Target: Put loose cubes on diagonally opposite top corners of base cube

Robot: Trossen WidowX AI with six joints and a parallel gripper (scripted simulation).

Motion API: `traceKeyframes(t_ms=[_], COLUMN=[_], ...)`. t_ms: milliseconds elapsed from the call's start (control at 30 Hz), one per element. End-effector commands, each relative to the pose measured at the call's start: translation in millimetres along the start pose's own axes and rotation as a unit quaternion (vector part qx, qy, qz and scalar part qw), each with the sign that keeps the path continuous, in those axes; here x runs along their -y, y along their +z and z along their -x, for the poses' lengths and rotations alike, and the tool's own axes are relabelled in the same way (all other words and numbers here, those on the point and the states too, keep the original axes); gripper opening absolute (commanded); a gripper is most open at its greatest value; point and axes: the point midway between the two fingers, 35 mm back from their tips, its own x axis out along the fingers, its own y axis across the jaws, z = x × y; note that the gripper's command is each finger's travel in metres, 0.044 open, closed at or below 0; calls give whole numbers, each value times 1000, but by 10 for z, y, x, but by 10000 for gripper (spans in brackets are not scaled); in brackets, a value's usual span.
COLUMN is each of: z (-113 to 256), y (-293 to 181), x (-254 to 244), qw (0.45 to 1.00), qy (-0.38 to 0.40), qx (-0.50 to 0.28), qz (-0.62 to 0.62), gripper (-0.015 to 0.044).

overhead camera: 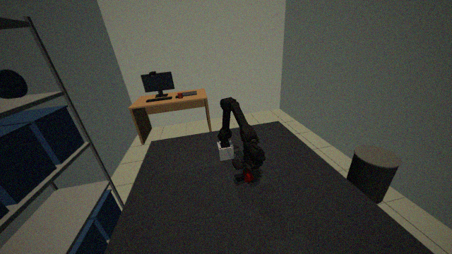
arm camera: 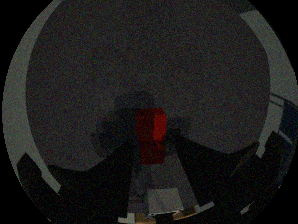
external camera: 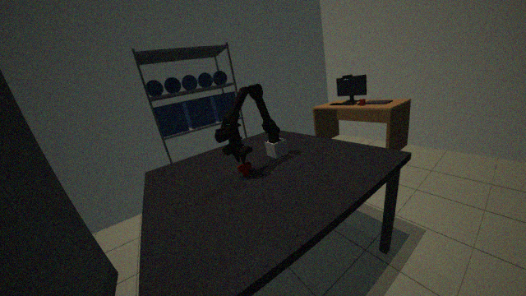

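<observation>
Red cubes [overhead camera: 248, 177] [external camera: 245, 169] [arm camera: 151, 131] stand together in one compact pile on the dark table. In the wrist view a bright red patch shows on the right of the upper part, and a darker red face shows below it. The edges between base cube and loose cubes are too dark to separate, so I cannot tell each cube's place, level or gap. My gripper [overhead camera: 248, 173] [external camera: 244, 164] [arm camera: 153, 141] is low over the pile, pointing down. Its fingers are open, one on either side of the red pile, with a thin gap at the right finger.
The arm's white base block [overhead camera: 226, 153] [external camera: 275, 149] [arm camera: 165, 200] stands on the table [overhead camera: 212, 212] [external camera: 230, 230] behind the pile. The arm arches between them. A shelf rack [external camera: 193, 90], a wooden desk [overhead camera: 176, 106] and a dark bin [overhead camera: 372, 176] stand away from the table.
</observation>
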Motion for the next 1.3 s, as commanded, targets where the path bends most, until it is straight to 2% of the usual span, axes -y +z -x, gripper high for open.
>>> traceKeyframes(t_ms=[0, 1100, 1267], z=[81, 325, 372], y=[19, 17, 11], x=[-2, -3, -2], qw=[1000, 1000, 1000], qy=[1, 1, 0], qx=[6, 6, 3], qz=[0, 0, 0], gripper=[205, 205, 336])
